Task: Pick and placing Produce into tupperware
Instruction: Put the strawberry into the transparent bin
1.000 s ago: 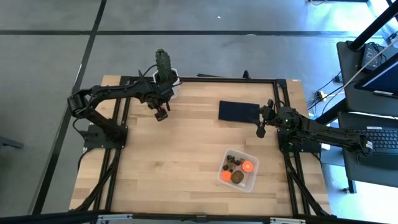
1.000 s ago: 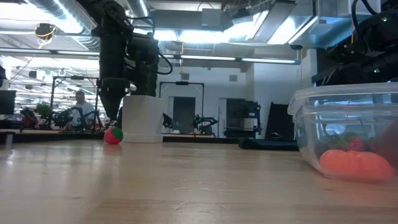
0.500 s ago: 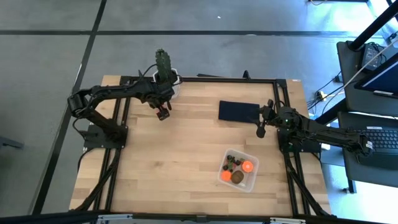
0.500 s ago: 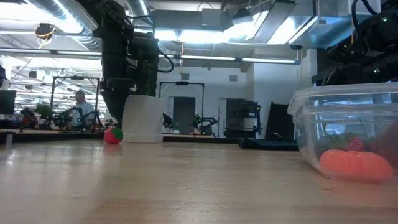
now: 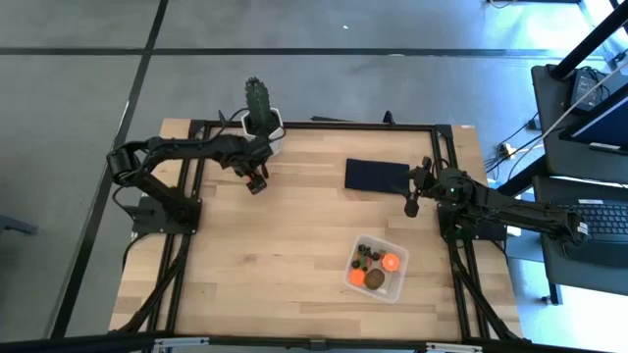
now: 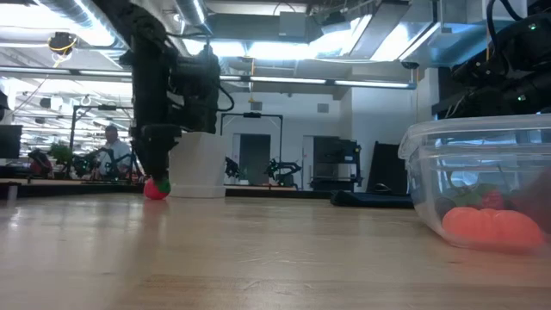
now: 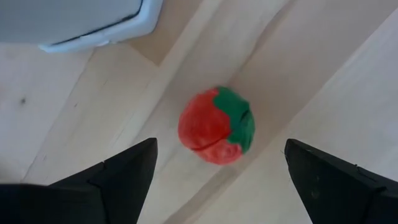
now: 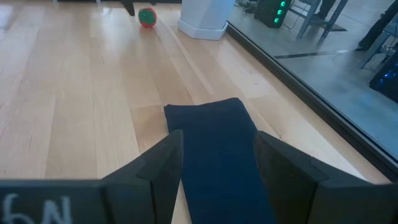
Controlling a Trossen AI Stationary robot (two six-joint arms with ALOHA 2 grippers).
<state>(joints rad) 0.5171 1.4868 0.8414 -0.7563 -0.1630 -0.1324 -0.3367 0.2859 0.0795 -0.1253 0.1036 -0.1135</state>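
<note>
floor (image 5: 392, 88): grey concrete | ceiling lights (image 6: 284, 50): bright strips | desk (image 5: 599, 127): right

My table (image 5: 294, 245) is pale wood planks, smooth with a soft satin sheen. The strawberry (image 7: 216, 126) under my left gripper (image 7: 217, 171) looks matt and slightly dimpled, like foam or soft plastic. The white pot (image 6: 196, 165) is smooth and matt. The tupperware (image 6: 482, 185) at the low view's right is clear, glossy plastic. The black rectangle (image 8: 217, 155) looks like matt cloth. My fingers (image 8: 280, 171) are dull black plastic.
</note>
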